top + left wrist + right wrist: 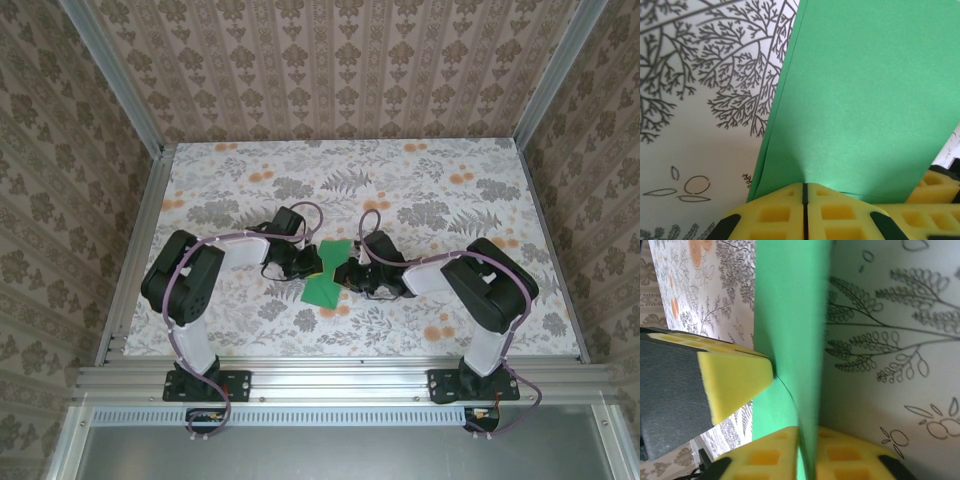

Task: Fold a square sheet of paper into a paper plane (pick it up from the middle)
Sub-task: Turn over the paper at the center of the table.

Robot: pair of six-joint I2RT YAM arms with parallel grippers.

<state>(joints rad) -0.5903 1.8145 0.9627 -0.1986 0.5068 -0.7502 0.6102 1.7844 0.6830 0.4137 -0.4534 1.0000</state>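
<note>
A counter (450,300) with a white top printed in grey ferns and leaves and small orange blossoms stands inside a three-sided booth. The back wall (340,70), left wall (50,200) and right wall (600,200) carry beige-brown wallpaper with striped floral medallions. Slanting aluminium posts (110,70) mark the two far corners. An aluminium rail (340,380) runs along the near edge, with a slotted strip (340,413) and a grey panel (330,455) below it. The light is soft and even.
</note>
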